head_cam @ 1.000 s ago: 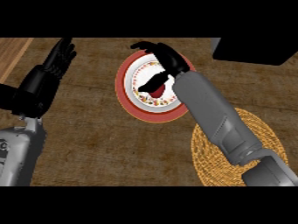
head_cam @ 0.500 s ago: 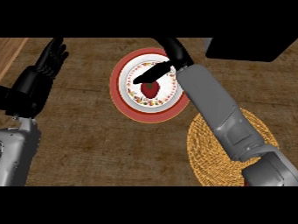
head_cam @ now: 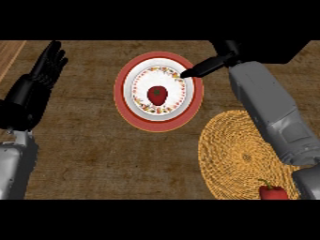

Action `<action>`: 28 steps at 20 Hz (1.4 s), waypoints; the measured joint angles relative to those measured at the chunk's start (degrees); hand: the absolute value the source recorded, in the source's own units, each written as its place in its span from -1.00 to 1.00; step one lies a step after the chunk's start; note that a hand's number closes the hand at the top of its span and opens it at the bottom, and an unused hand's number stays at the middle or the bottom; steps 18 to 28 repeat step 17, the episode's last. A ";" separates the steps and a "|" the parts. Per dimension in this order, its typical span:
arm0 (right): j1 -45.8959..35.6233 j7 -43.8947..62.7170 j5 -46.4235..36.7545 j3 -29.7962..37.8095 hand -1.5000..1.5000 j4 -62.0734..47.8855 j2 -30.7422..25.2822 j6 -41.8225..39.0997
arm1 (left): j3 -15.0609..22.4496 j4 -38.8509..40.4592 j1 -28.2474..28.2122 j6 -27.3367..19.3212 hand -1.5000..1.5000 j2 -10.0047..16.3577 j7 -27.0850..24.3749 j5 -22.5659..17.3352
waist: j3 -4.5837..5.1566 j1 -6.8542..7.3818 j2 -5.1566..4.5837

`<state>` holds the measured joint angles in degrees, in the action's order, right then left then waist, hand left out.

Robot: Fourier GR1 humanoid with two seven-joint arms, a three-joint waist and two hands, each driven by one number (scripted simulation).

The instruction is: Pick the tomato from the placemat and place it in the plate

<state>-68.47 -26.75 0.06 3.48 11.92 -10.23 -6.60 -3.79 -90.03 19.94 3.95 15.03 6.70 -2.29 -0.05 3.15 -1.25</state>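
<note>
Tomato (head_cam: 158, 93) sits in plate (head_cam: 121, 93), right robot hand (head_cam: 205, 68) released, thumb over the right rim; a low retreat could clip the rim and roll the tomato out.

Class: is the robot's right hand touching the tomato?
Apart. The head view shows bare plate between the tomato and the right hand.

The tomato (head_cam: 157, 94) lies in the plate (head_cam: 121, 93), the right robot hand (head_cam: 221, 58) open above its rim.
</note>
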 measured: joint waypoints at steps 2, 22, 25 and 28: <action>0.45 -1.63 0.01 0.40 -1.00 -0.62 -2.44 -2.59 | -0.28 -0.44 -0.48 0.69 0.00 0.42 0.24 -0.47 | -0.02 0.12 -0.07; 4.05 -11.95 -2.89 0.19 -1.00 -4.37 -16.00 -13.66 | 0.07 -0.40 -0.38 1.19 0.00 -0.33 -0.85 -0.10 | -0.13 1.15 -0.76; 4.05 -11.95 -2.89 0.19 -1.00 -4.37 -16.00 -13.66 | 0.07 -0.40 -0.38 1.19 0.00 -0.33 -0.85 -0.10 | -0.13 1.15 -0.76; 4.05 -11.95 -2.89 0.19 -1.00 -4.37 -16.00 -13.66 | 0.07 -0.40 -0.38 1.19 0.00 -0.33 -0.85 -0.10 | -0.13 1.15 -0.76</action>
